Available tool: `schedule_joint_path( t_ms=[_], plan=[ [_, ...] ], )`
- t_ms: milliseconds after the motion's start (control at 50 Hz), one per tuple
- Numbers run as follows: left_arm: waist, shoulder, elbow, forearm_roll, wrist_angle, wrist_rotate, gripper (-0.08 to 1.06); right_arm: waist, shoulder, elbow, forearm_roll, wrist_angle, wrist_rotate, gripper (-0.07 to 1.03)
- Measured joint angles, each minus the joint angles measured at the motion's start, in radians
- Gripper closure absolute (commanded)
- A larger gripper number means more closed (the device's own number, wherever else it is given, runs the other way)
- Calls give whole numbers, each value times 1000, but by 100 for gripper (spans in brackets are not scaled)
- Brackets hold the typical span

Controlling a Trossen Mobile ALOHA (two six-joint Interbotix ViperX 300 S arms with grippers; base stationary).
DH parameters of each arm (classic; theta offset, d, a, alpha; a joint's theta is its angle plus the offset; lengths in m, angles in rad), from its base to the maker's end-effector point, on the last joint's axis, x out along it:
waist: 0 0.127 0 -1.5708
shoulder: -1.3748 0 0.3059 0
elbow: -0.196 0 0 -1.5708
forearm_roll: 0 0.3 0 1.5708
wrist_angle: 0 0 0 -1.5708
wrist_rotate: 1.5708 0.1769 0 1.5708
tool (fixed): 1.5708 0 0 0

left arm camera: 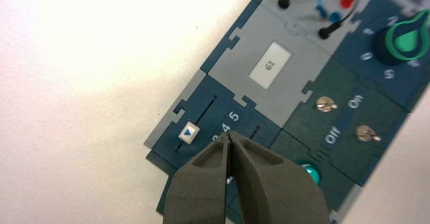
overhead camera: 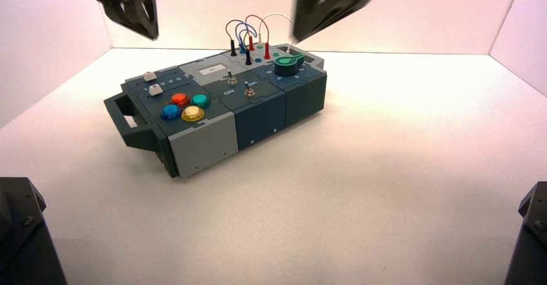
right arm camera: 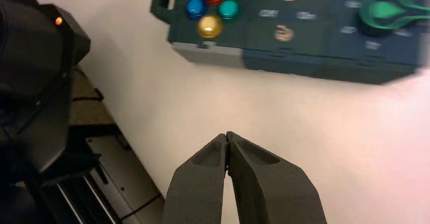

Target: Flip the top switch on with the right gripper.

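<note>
The pale matte surface carries a blocky, panelled box of dark teal and grey plastic, standing turned at an angle near the surface's far edge, with a loop handle at its left end. Above the box's far right corner hangs the right pincer, a dark blurred shape cut off by the frame's top; in its own wrist view its tapered, matte grey fingers lie pressed together at the tips, over bare surface and well apart from the box. The left pincer hangs above the far left of the box, also cut off at the top; its wrist view shows its fingers closed tip to tip over the slider panel, hiding part of the lettering there. On the box's top sit a round green knob with a pointed grip, four glossy domed buttons in red, teal, blue and yellow, a small white label reading 61, and looping wires with red, black and blue plugs. The two small metal toggle switches stand on the middle panel between "On" and "Off" marks: the top switch farther back, the lower switch nearer; how either lever leans is hard to make out. A white slider cap bears a blue triangle.
</note>
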Motion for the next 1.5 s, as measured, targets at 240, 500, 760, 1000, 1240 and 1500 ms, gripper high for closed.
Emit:
schedule_joint_path(
  t_ms=[240, 500, 760, 1000, 1240, 1500],
  plan=[
    [9, 156, -89, 2, -11, 21, 101, 18, 198, -106, 37, -44, 0, 98],
    [17, 262, -138, 0, -12, 21, 101, 20, 400, -279, 41, -54, 0, 98],
    [25, 313, -152, 0, -23, 21, 101, 18, 474, -356, 40, -55, 0, 98],
    [46, 342, -184, -2, -38, 21, 101, 3, 514, -376, 34, -69, 2, 98],
    [46, 371, -206, -2, -46, 23, 101, -51, 548, -390, 32, -84, 0, 98],
    [41, 391, -222, -2, -46, 25, 101, -98, 583, -433, 29, -87, 2, 98]
  ],
)
